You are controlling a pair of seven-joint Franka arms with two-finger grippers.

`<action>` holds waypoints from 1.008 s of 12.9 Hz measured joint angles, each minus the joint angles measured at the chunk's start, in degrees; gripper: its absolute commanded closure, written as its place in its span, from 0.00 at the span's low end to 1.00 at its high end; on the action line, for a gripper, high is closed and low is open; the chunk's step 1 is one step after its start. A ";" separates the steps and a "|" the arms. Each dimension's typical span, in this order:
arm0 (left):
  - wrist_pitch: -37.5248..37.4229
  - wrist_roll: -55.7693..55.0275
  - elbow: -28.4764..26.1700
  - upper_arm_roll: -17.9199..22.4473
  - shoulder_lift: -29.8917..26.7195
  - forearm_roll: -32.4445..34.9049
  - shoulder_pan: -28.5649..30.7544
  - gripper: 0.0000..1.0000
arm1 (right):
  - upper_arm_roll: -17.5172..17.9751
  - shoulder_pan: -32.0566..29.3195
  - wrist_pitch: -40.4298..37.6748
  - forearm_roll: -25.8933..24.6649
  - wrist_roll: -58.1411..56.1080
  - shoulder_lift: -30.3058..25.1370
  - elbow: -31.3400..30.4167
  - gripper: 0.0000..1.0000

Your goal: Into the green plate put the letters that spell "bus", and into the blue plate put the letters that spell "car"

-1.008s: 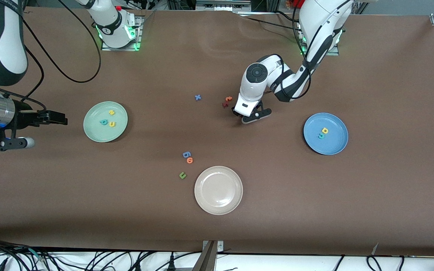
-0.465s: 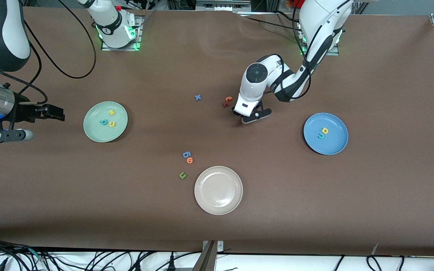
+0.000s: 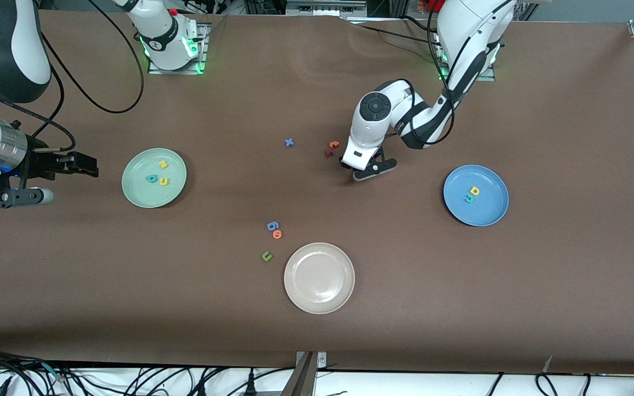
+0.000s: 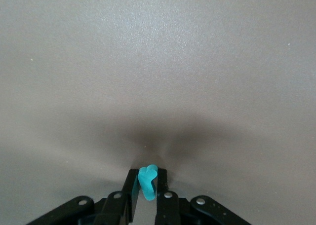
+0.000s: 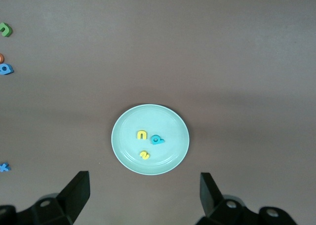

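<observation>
Between the closed fingers of the left tool (image 3: 362,168) sits the teal r (image 4: 146,183), pinched upright, low over the tabletop (image 3: 515,302) near the middle. That's the wrist cam's best angle; from the front I can't see the letter at all.

At roughly 3 o'clock in the front view is the blue plate (image 3: 490,217), with the yellow a (image 3: 475,191) and teal c (image 3: 469,198) touching each other inside. Over at 9 o'clock, the green plate (image 3: 130,190) holds the yellow s (image 3: 163,164), teal b (image 3: 152,178) and yellow u (image 3: 164,181).

My right tool (image 3: 88,165) hangs wide open beside the green plate, toward the right arm's end of the tabletop, gripping nothing.

Leftovers: an orange t (image 3: 334,144) and dark red letter (image 3: 328,153) at about 10 o'clock from the left tool, a blue x (image 3: 289,142) near them, then the blue g (image 3: 272,225), orange o (image 3: 277,234), green u (image 3: 266,256) and cream-white plate (image 3: 295,297) down around 6 o'clock.
</observation>
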 measured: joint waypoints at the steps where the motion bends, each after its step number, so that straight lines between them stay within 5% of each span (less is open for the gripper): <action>1: 0.00 0.00 0.00 0.00 -0.01 0.00 0.00 0.88 | 0.00 -0.01 0.07 0.00 0.00 0.00 0.00 0.01; 13: -2.47 0.27 2.23 0.28 0.03 0.01 0.04 1.00 | 0.03 -0.18 0.57 -1.60 0.00 0.57 0.00 0.00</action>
